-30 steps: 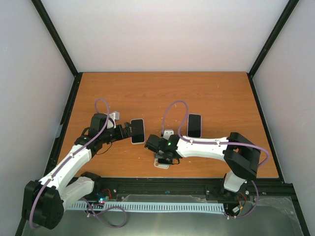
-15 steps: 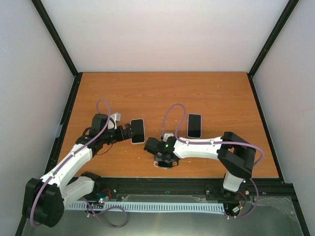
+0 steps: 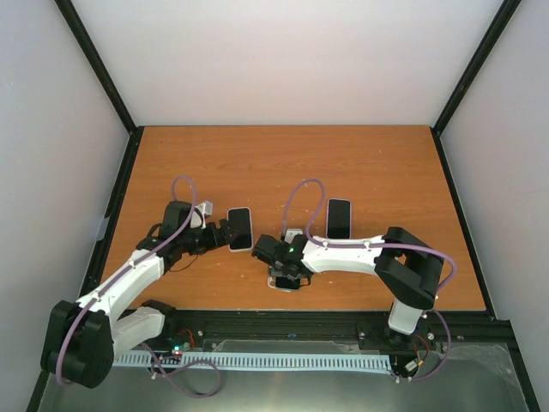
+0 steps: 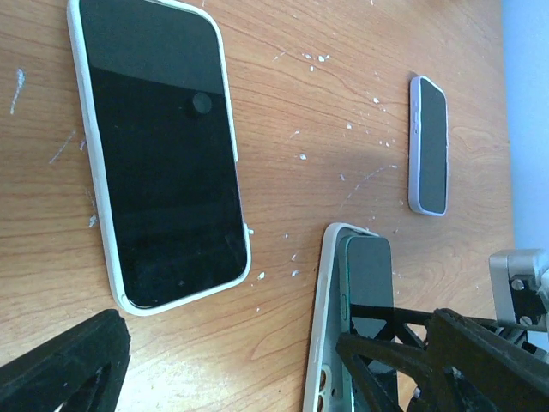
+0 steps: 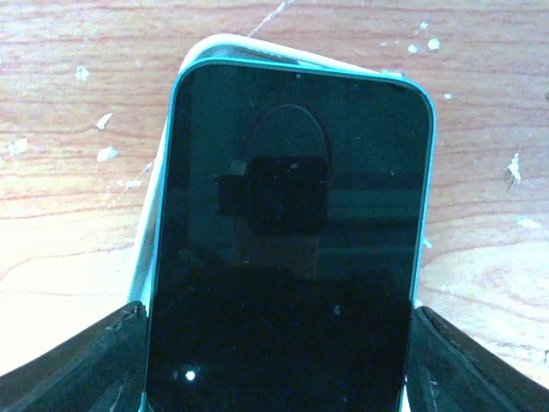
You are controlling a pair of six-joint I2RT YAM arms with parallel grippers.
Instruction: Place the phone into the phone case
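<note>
The phone (image 5: 292, 240), dark-screened with a teal edge, is held flat between my right gripper's (image 5: 283, 369) fingers, which are shut on its long sides. It lies tilted over the white phone case (image 5: 225, 43), whose rim shows past its top and left side. In the left wrist view the phone (image 4: 369, 275) sits partly inside the phone case (image 4: 322, 318), raised along one side. From above, the right gripper (image 3: 287, 263) hovers over the case (image 3: 278, 285) near the front edge. My left gripper (image 3: 225, 232) stands open and empty to the left of it.
A phone in a white case (image 3: 239, 228) lies just ahead of the left gripper. A phone in a lilac case (image 3: 340, 219) lies to the right, behind the right arm. White specks dot the wooden table (image 3: 283, 163), which has walls on three sides.
The right arm's elbow has swung left while its gripper stayed over the case. The left arm has crept slightly forward and its jaws have narrowed a little.
</note>
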